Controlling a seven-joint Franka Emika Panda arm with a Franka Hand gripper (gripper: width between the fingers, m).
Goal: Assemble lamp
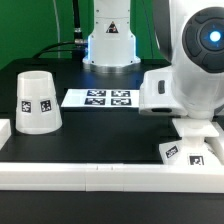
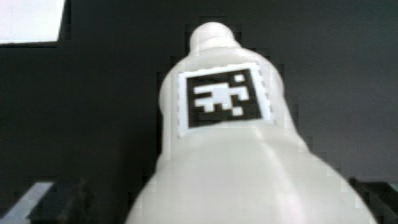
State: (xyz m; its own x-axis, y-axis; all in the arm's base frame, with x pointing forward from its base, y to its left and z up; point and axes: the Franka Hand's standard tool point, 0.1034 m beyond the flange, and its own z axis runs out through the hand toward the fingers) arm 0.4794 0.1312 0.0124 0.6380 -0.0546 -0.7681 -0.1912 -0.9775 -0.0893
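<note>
The white bulb fills the wrist view, with its square tag facing the camera and its narrow neck pointing away. My gripper straddles its wide body. The dark fingers stand far apart at the picture's edges, and a dark gap shows beside the bulb on one side. In the exterior view the gripper is low at the right, over a white tagged part by the front rail. The tapered shade stands mouth-down at the exterior view's left. I cannot pick out the flat base for sure.
The marker board lies in the middle of the black table. A long white rail runs along the front edge, and another rail piece is at the exterior view's left. The arm's pedestal stands at the back.
</note>
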